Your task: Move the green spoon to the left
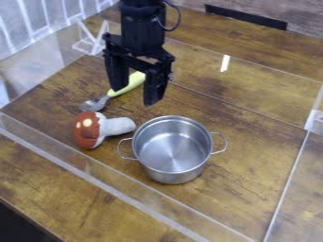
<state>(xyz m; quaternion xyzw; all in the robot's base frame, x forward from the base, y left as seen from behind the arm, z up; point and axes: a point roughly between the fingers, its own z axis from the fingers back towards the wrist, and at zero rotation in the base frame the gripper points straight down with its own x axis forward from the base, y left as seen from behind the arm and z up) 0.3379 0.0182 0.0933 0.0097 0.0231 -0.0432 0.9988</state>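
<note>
The green spoon (127, 84) lies on the wooden table left of centre, its yellow-green handle pointing up-right and its silver bowl (94, 103) at the lower left. My gripper (132, 92) points straight down over the handle and is open. One black finger (112, 76) stands on each side of the handle, and nothing is gripped. I cannot tell whether the fingertips touch the table. Part of the handle is hidden behind the fingers.
A red-capped toy mushroom (90, 129) with a white stem lies just below the spoon's bowl. A silver pot (173, 147) with two handles stands to the lower right. Clear acrylic walls (51, 142) fence the work area.
</note>
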